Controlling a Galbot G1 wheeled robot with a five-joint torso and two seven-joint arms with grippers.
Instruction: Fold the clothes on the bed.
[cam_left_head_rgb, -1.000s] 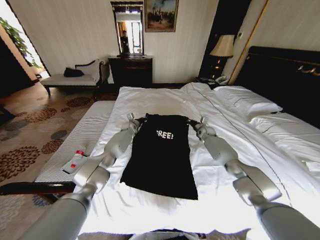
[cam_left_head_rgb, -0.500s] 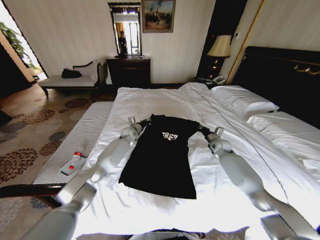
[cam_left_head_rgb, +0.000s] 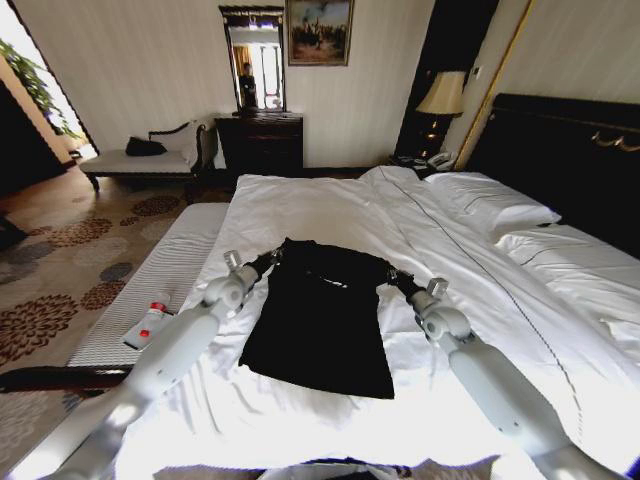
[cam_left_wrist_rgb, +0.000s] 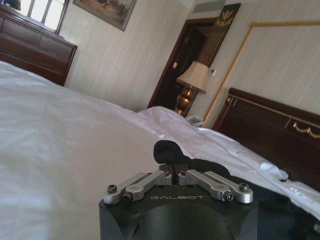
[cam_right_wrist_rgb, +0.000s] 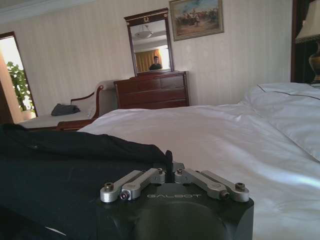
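At nine o'clock from the middle of the head view, my left tool (cam_left_head_rgb: 268, 258) was clamped together on one upper corner of the black T-shirt (cam_left_head_rgb: 320, 320); my left wrist view showed a bunched knob of dark cloth pinched at the left tool (cam_left_wrist_rgb: 173, 162), the fingers drawn in tight. Toward four o'clock, my right tool (cam_left_head_rgb: 392, 277) gripped the opposite upper corner the same way, and my right wrist view had the right tool (cam_right_wrist_rgb: 170, 161) shut on the edge of the T-shirt (cam_right_wrist_rgb: 70, 170), with the fabric stretching away from it in a low black fold.

Between the two tools the top edge of the shirt was lifted and doubled over toward me, so I could see only a thin sliver of white print. The rest of the garment lay flat, running down to six o'clock, on the white sheet of the bed (cam_left_head_rgb: 300, 205).

Pillows (cam_left_head_rgb: 490, 200) sat at two o'clock against the dark headboard (cam_left_head_rgb: 570, 150). At nine o'clock, beside the bed, a grey striped bench (cam_left_head_rgb: 160, 270) carried a small white bottle with a red cap (cam_left_head_rgb: 150, 322).
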